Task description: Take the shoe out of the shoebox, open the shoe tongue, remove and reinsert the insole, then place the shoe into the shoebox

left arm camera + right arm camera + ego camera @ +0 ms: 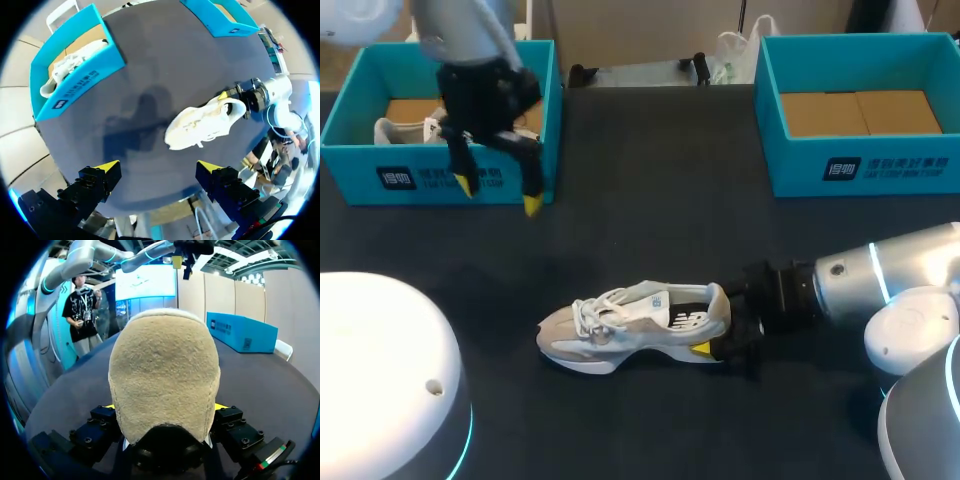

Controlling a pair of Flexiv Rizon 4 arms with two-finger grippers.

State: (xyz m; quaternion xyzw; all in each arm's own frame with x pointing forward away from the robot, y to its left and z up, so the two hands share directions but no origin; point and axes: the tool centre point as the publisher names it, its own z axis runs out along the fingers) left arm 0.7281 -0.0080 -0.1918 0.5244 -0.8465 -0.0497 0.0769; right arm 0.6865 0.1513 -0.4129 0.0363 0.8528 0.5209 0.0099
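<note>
A white and grey sneaker (630, 328) lies on its sole in the middle of the dark table, toe to the left. My right gripper (720, 325) is shut on its heel, one yellow tip showing under the heel. The suede heel (165, 385) fills the right wrist view, with a finger (97, 427) pressed to each side. My left gripper (498, 195) hangs open and empty above the front wall of the left shoebox (440, 180). Its wrist view shows the sneaker (200, 125) far ahead of its spread fingers (107, 170).
Inside the left teal shoebox lies a second white shoe (405, 130). Another teal box (860, 165) stands at the back right, with a bare cardboard floor. White rounded arm housings sit at the table's near left and near right corners.
</note>
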